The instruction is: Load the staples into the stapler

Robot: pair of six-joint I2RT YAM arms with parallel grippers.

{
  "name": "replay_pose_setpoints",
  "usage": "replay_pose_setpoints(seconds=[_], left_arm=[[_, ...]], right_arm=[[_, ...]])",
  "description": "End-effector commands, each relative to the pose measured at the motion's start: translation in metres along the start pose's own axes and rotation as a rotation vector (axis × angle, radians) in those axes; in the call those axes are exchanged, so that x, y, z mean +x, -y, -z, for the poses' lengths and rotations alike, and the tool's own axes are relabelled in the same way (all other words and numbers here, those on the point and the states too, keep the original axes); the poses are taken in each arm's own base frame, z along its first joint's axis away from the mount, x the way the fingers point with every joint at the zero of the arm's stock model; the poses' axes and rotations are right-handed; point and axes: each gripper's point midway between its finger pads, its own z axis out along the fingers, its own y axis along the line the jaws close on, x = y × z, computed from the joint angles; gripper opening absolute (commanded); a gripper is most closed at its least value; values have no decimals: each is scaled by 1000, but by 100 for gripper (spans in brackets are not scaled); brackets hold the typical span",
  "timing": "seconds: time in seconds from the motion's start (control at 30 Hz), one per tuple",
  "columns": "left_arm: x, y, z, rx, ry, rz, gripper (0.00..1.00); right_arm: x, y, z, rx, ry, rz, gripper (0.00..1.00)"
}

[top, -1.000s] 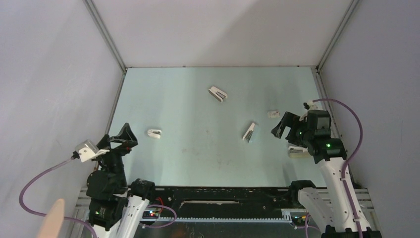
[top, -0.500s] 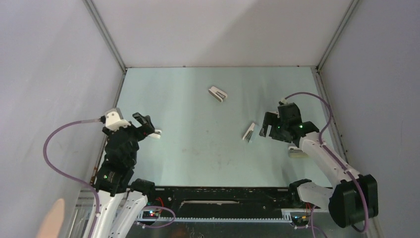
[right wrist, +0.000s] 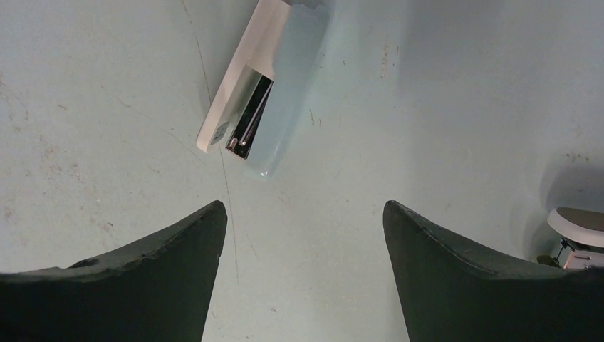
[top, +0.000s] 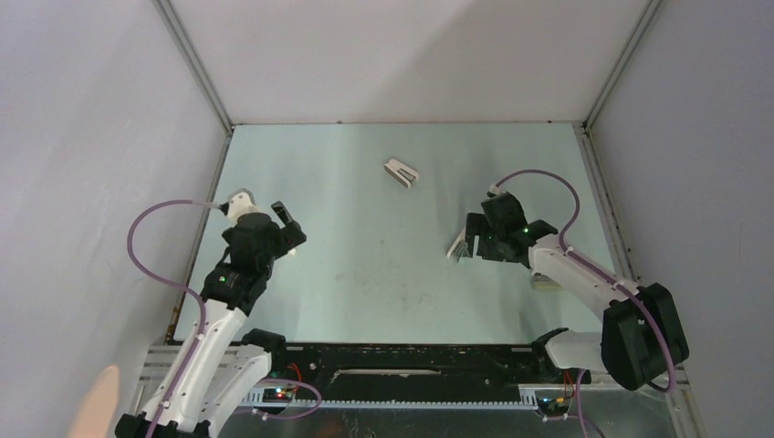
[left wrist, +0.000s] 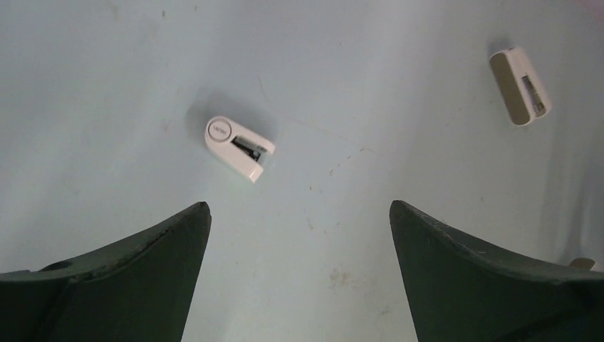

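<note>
The stapler (right wrist: 269, 92) is slim, pale grey-green with a white side, and lies on the pale blue table with its metal channel showing. In the top view it (top: 454, 246) peeks out at the left of my right gripper (top: 471, 238). My right gripper (right wrist: 305, 206) is open and empty, hovering just short of the stapler. My left gripper (top: 290, 224) is open and empty at the table's left side, also shown in the left wrist view (left wrist: 299, 205). The staples are not in view.
A small white rounded stapler (left wrist: 238, 148) lies ahead of my left gripper. A white wedge-shaped stapler (top: 402, 172) lies at the middle back, also in the left wrist view (left wrist: 521, 85). A longer white-and-cream stapler (top: 546, 282) lies under my right arm. Grey walls enclose the table.
My right gripper has swung left to the slim stapler, covering the small white box. My left arm has reached right and down, short of the small white stapler.
</note>
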Motion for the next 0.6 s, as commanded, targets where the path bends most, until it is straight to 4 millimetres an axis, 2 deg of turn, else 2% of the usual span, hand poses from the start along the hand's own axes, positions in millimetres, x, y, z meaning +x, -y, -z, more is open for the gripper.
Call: replay_pose_setpoints(seconds=[0.0,0.1,0.2,0.43,0.57], left_arm=[[6,-3,-3,-43,-9,113,100],[8,-7,-2,-67,-27,111,100],[14,-9,-2,-67,-36,115,100],[20,10,-6,39,-57,125,100],[15,21,-2,85,-76,109,100]], right_arm=[[-18,1,-8,37,73,-7,83],[-24,10,-15,51,75,-24,83],[-39,26,-22,95,81,-68,83],[-95,60,-45,162,113,-153,85],[-118,66,-62,203,101,-113,89]])
